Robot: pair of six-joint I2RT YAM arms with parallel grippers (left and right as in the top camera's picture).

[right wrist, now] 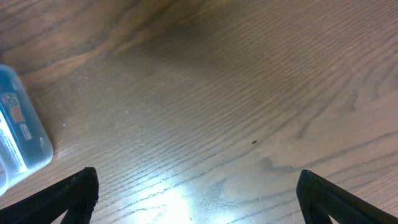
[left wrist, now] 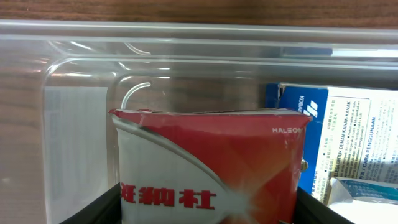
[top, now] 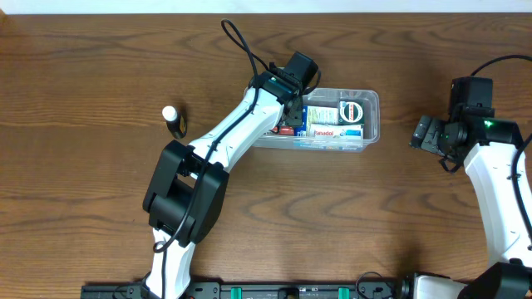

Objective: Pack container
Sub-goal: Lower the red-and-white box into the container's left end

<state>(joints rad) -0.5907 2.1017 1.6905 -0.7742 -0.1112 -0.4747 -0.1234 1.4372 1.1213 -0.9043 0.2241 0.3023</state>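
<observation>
Carton [left wrist: 211, 155], red, clamped between my left pincer [left wrist: 207, 204] fingers inside container [top: 371, 116], overhead centre. My right pincer [right wrist: 199, 199] spread wide, empty, over table [right wrist: 217, 93], frame right.

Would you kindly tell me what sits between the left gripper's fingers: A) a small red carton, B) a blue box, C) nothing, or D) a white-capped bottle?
A: the left wrist view shows the red carton between the fingers of the left gripper, inside the container.
</observation>
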